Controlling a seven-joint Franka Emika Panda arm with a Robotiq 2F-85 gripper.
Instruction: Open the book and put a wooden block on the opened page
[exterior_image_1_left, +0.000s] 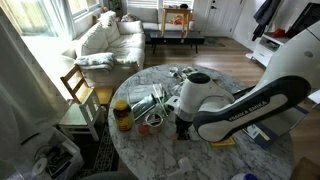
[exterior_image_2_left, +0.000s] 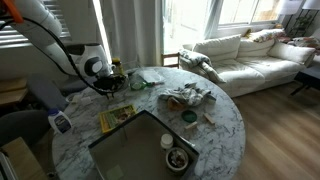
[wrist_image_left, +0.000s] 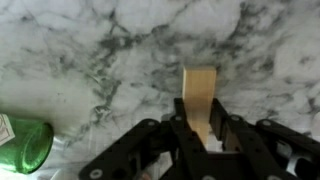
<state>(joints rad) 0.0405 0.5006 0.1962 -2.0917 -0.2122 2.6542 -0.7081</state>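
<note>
claw (wrist_image_left: 200, 135) was pictured pinching the lower end of a wooden block (wrist_image_left: 200, 90) above the marble bench (wrist_image_left: 90, 50). the book (exterior_image_2_left: 117, 116) was seen lying flat on the bench, cover up, just beside a grey box (exterior_image_2_left: 130, 150).

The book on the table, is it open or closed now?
Closed. In an exterior view the book lies flat, its yellow cover with the dark picture facing up.

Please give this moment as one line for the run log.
phase: at block | gripper: fingers flank wooden block, grasp unclear | book: closed, on marble table | block on page: not yet
</note>
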